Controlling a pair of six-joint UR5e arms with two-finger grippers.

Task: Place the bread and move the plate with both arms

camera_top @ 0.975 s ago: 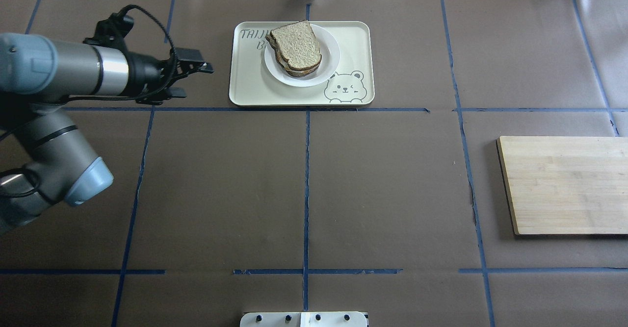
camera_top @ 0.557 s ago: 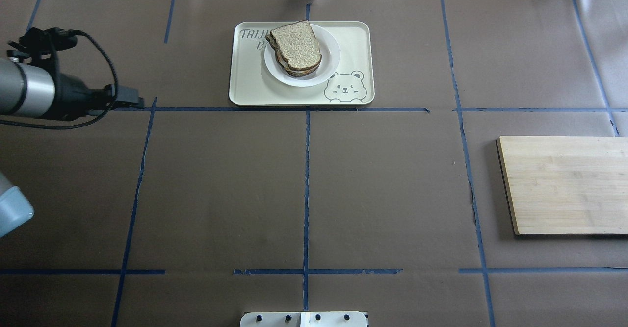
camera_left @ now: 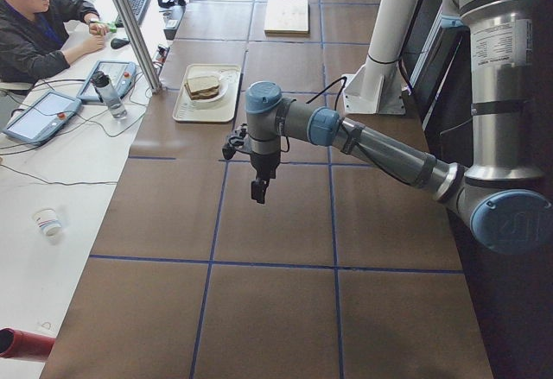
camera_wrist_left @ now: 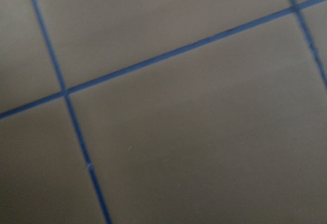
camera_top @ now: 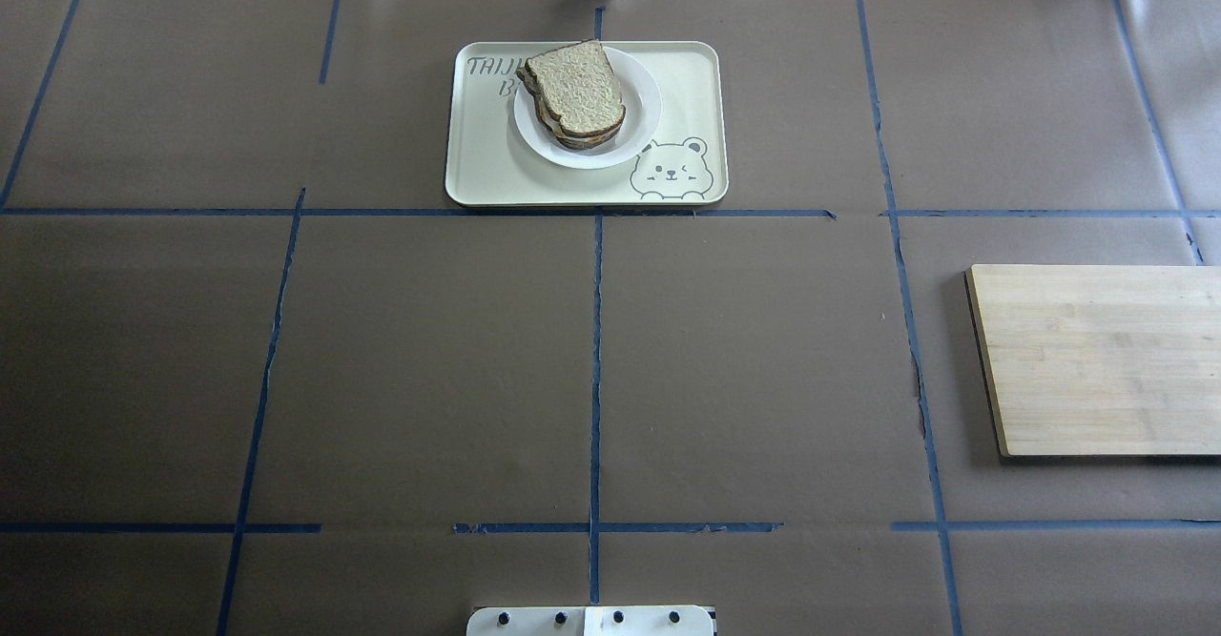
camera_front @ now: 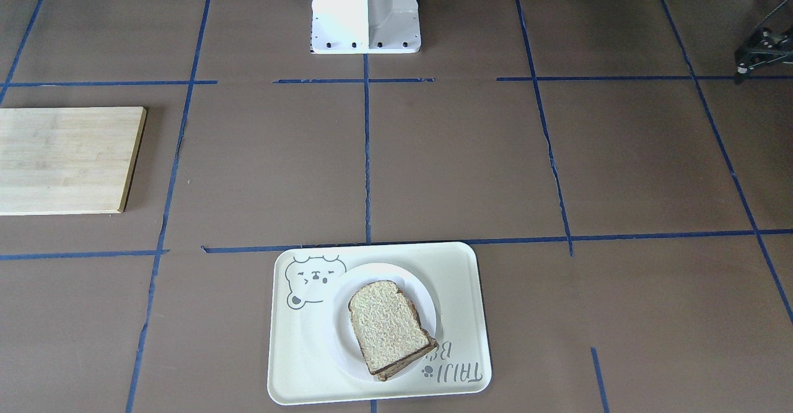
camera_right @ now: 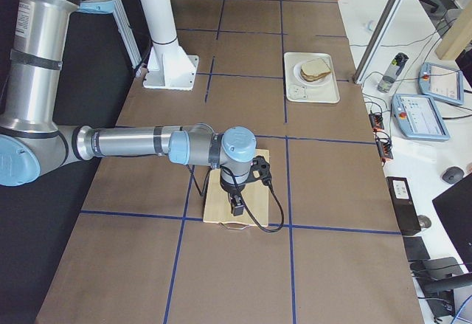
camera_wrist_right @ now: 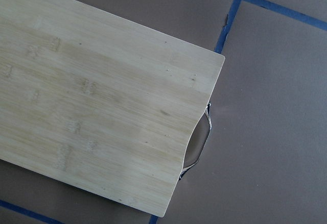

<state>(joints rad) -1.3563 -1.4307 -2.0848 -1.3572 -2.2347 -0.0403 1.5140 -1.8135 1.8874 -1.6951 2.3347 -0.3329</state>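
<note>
Two hands, both well apart from bread. Bread on top of another slice on plate, plate on bear tray. Left hand over bare counter, right hand over cutting board. Open or closed: cannot tell for either.

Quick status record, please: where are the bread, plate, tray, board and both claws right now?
bread: top slice of a stack on the plate
plate: on the tray, nothing gripping it
tray: far centre of the table
cutting board: robot's right side
left claw: hangs over the table, well apart from the tray; open or shut unclear
right claw: above the cutting board; open or shut unclear
</note>
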